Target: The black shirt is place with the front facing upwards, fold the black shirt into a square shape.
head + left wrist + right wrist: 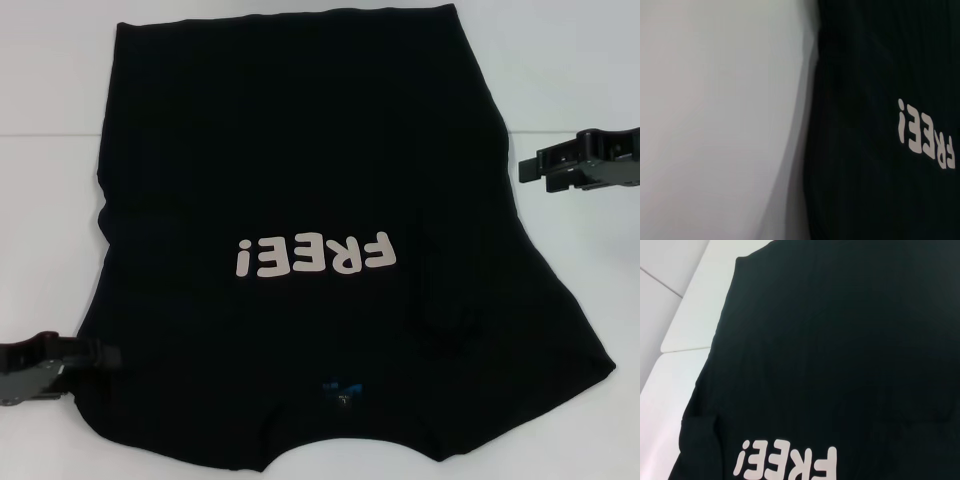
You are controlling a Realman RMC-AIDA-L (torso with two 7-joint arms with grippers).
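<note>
Collar-near black shirt (300, 180), hem far

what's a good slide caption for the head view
Black shirt spread front-up on white table, left end effector at its edge, right end effector alongside.

The head camera looks forward and down from well above, taking in nearly the whole large black soft-fabric T-shirt (310, 230) spread on the white table (570, 80) — its pale "FREE!" lettering (315, 256) reads upside down. The left wrist camera sits close over the shirt's left edge, half its view bare table (715, 120). The right wrist camera looks across the shirt toward the table's far edge — all three views share the lettering.
</note>
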